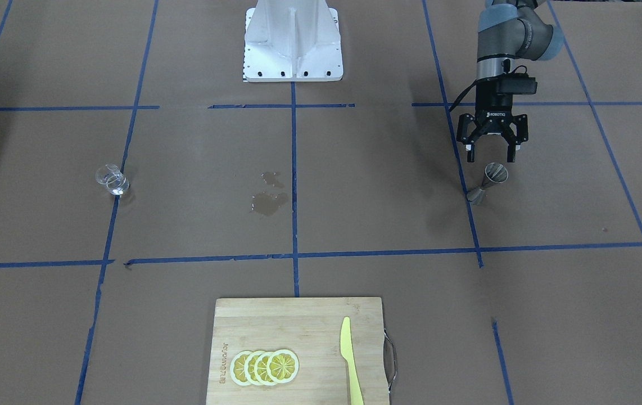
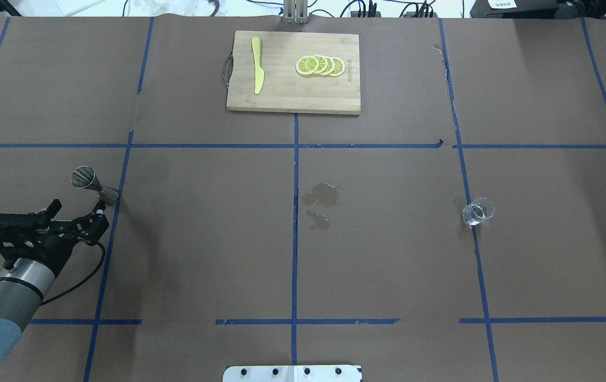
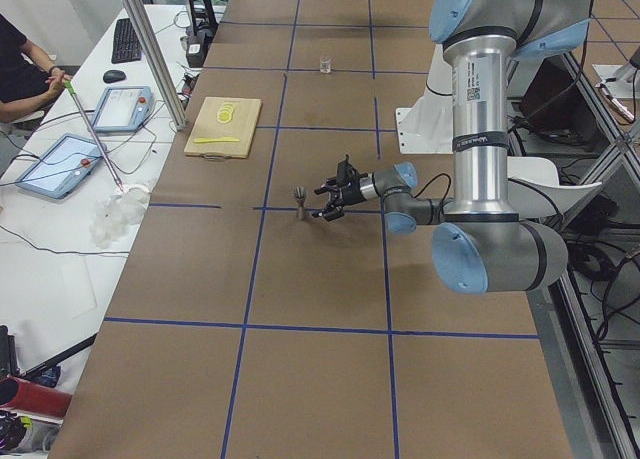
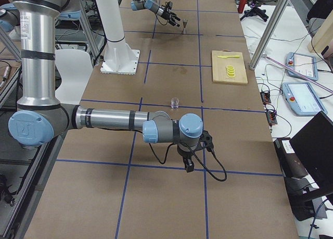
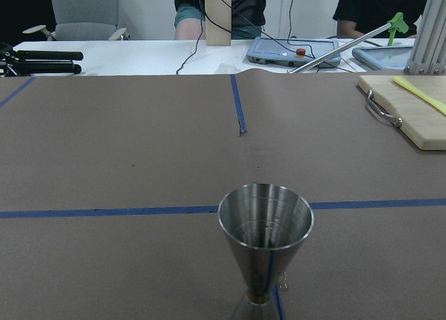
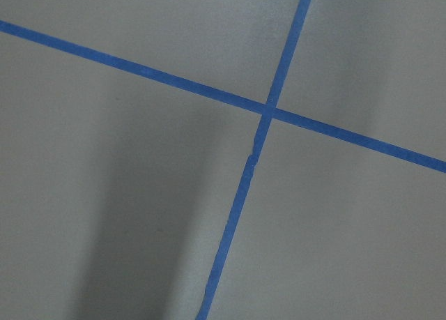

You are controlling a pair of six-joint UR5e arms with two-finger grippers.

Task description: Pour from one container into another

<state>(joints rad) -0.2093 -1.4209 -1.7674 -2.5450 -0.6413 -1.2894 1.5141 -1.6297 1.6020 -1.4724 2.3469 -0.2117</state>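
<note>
At the front view's upper right, the jigger [image 1: 489,179] is best clasped at its waist by the released left end effector [image 1: 491,158].

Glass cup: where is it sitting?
In the overhead view the glass cup stands on the right, on a blue tape line, right of the wet patch.
</note>
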